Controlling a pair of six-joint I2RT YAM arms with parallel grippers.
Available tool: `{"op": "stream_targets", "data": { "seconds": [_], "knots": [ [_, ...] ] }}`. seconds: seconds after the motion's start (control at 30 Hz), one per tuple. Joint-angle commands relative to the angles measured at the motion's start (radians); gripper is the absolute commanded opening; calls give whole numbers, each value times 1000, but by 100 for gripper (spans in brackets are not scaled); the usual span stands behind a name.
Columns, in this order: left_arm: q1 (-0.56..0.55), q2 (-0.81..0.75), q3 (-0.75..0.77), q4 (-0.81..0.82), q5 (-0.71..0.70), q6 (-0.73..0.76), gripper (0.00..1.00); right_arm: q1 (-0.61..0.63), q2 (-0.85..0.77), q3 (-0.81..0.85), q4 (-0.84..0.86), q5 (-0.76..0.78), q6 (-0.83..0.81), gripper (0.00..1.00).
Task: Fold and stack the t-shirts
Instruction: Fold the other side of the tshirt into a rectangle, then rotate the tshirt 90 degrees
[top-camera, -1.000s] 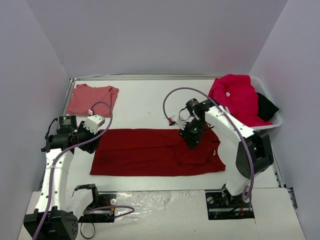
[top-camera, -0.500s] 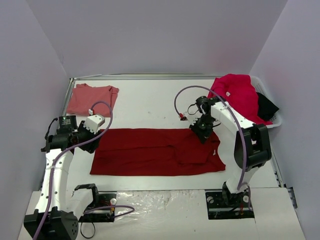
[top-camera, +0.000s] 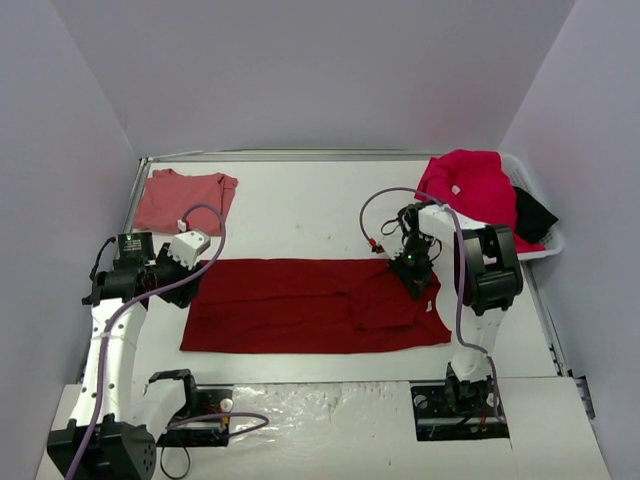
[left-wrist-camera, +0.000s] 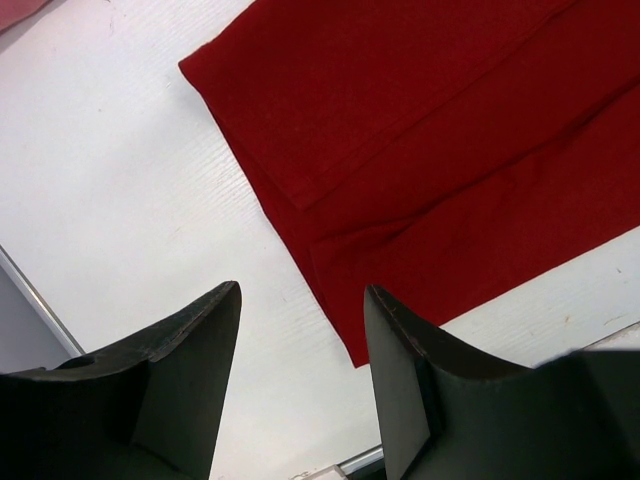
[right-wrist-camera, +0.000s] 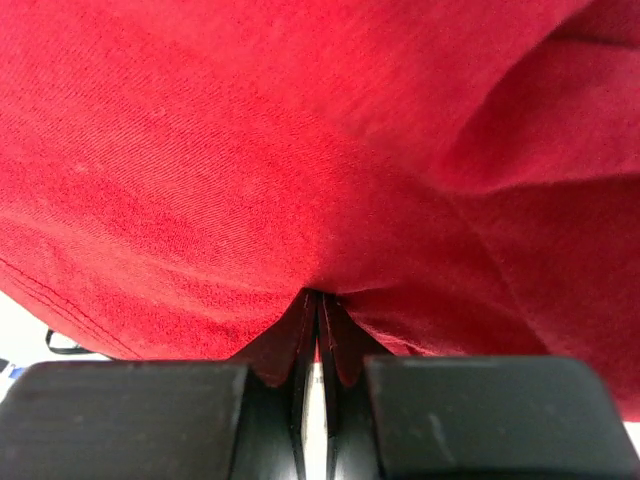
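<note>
The dark crimson t-shirt lies flat across the table's middle, folded into a long band. My right gripper is shut on its upper right part; the right wrist view shows the cloth pinched between the closed jaws. My left gripper is open and empty just left of the shirt's left edge, above the white table. The salmon-pink t-shirt lies folded at the back left. The raspberry t-shirt is heaped in the basket at the back right.
A white plastic basket stands at the back right with a dark cloth in it beside the raspberry shirt. A metal rail runs along the table's left edge. Grey walls enclose the table.
My right gripper has moved to the right along the crimson shirt's top edge. The left arm has not moved.
</note>
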Motion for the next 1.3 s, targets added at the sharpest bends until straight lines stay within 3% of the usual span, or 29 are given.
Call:
{"op": "stream_targets", "data": {
  "seconds": [0.0,0.13,0.27,0.4,0.43,0.5,0.7,0.83,0.97,1.1,1.27],
  "knots": [
    [-2,11,43,4,-9,13,51,-14,94,70,32,29,1,0],
    [3,40,93,3,-40,19,51,-21,228,261,35,43,21,0],
    [7,97,158,-4,-75,-7,51,-19,381,553,9,54,36,0],
    [14,146,193,36,-93,-56,51,-8,600,945,-36,40,47,0],
    [14,157,210,50,-96,-73,52,2,637,1113,-34,51,45,0],
    [17,187,225,61,-107,-87,55,16,736,1321,30,66,39,0],
    [20,238,257,61,-98,-108,54,48,682,1179,565,-5,76,0],
    [21,244,234,72,-101,-120,54,78,679,1219,625,31,70,0],
    [35,234,215,78,-95,-123,55,81,572,1138,691,118,79,0],
    [50,203,202,63,-49,-110,56,91,408,924,795,199,67,0],
    [67,168,213,39,-29,-105,56,111,199,724,803,371,64,0]
  ]
}}
